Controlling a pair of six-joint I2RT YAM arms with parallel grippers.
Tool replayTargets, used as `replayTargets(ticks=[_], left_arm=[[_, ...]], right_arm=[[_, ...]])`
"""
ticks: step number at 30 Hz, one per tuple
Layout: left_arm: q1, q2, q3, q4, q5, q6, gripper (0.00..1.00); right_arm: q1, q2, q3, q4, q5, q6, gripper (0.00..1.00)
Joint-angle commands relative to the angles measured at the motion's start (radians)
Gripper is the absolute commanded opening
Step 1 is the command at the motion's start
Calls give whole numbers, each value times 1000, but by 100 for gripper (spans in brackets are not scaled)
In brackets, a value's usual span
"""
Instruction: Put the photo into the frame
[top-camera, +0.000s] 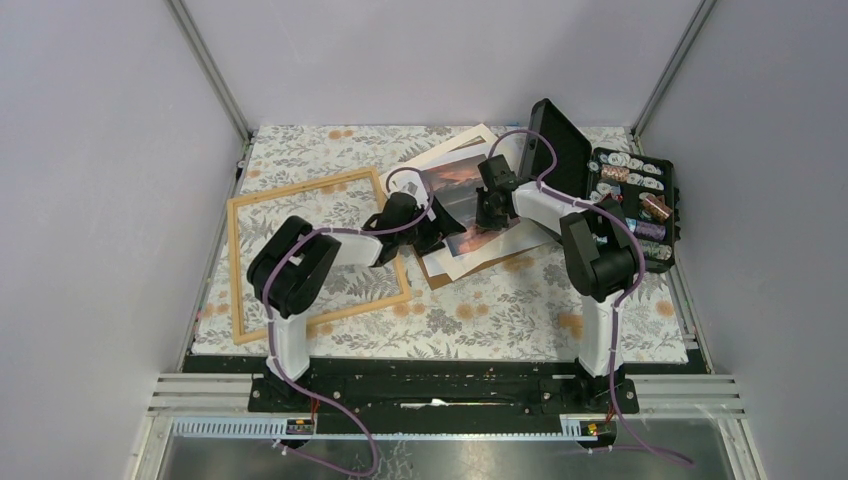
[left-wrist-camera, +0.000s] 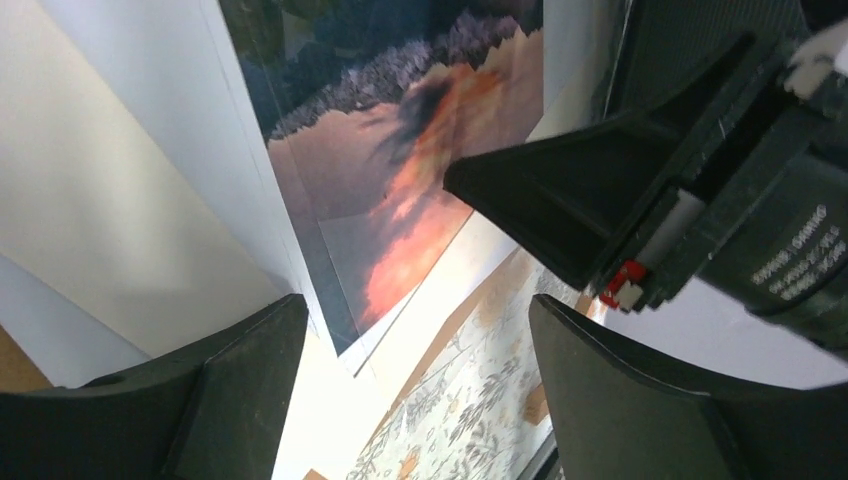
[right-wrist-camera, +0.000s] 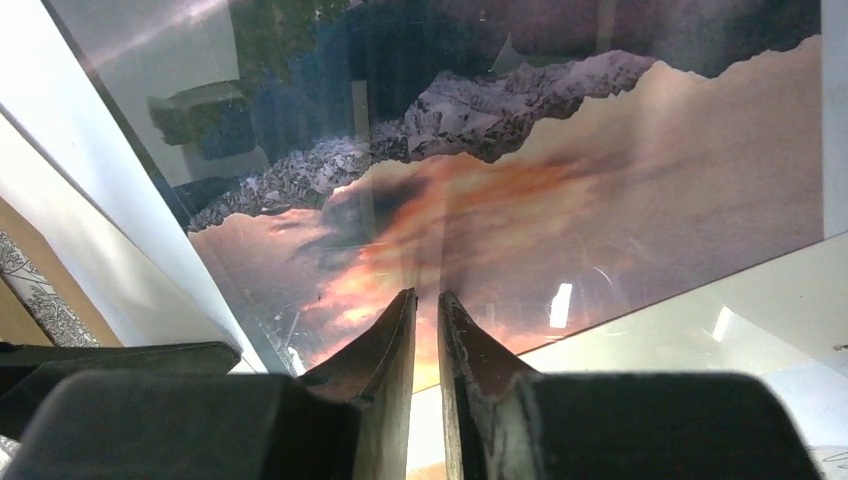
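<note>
Lying on a cream mat and brown board, the glossy rectangular photo sits right of the thin pale-wood frame, outside it. The left gripper stands wide apart beside the print's corner. The right gripper shows pointed black fingers nearly closed at the print's surface; whether they pinch it cannot be told.

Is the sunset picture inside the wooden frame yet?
No, the photo lies to the right of the frame, outside its wooden border.
</note>
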Motion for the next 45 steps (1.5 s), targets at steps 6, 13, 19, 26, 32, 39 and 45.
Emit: replayTargets(ticks=[6,13,19,26,32,39,45], left_arm=[[-48,-245,-145,18,43,100,99],[-201,-236,-259,218,-27,-57,99],[-262,-162,-316,346,-155,-128,99],[-278,-69,-290,373,-214,-112,99],[-288,-44,-256,327,-265,-114,99],[-314,-18,-144,69,-314,-211,99],[-345,-56,-148,-42,-400,-269,99]], right_arm=[[0,-107,-99,-17,-50,-16,31],[0,-125,-150,-40,36,-87,39],[-4,-84,-151,-19,40,-106,39],[-8,-113,-172,7,20,-107,39],[-9,-110,-170,10,13,-105,39],[-9,-116,-173,10,12,-103,39],[-9,-112,-174,11,13,-104,39]])
